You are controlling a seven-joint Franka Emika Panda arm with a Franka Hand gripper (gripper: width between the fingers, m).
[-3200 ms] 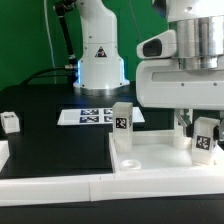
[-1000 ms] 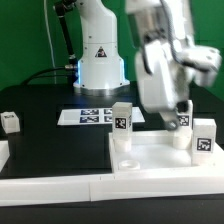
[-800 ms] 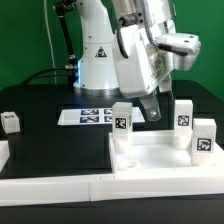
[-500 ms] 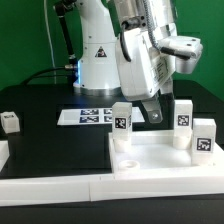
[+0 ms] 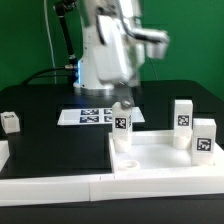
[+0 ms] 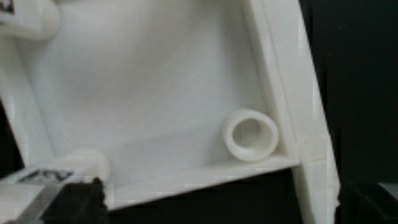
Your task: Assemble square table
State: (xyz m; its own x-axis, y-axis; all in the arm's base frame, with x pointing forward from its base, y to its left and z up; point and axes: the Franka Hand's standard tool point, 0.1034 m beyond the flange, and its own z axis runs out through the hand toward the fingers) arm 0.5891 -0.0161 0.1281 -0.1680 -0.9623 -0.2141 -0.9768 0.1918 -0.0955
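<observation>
The white square table top (image 5: 160,158) lies upside down at the exterior view's front right. Three white tagged legs stand upright on it: one at its far left corner (image 5: 121,118) and two on its right side (image 5: 183,114) (image 5: 204,138). A fourth leg (image 5: 10,122) lies loose on the black table at the left. My gripper (image 5: 127,97) is blurred, just above the far left leg, and holds nothing. The wrist view shows the top's inside (image 6: 151,110), an empty round socket (image 6: 249,135) near its rim, and two dark fingers (image 6: 71,188).
The marker board (image 5: 92,116) lies flat behind the table top. White border bars run along the front (image 5: 50,187) and the left edge (image 5: 3,153). The robot base (image 5: 100,65) stands at the back, with a green wall behind.
The arm has swung from above the right-hand legs toward the exterior view's left. It let go of the near right leg, which stays upright. The gripper now hangs over the far left leg.
</observation>
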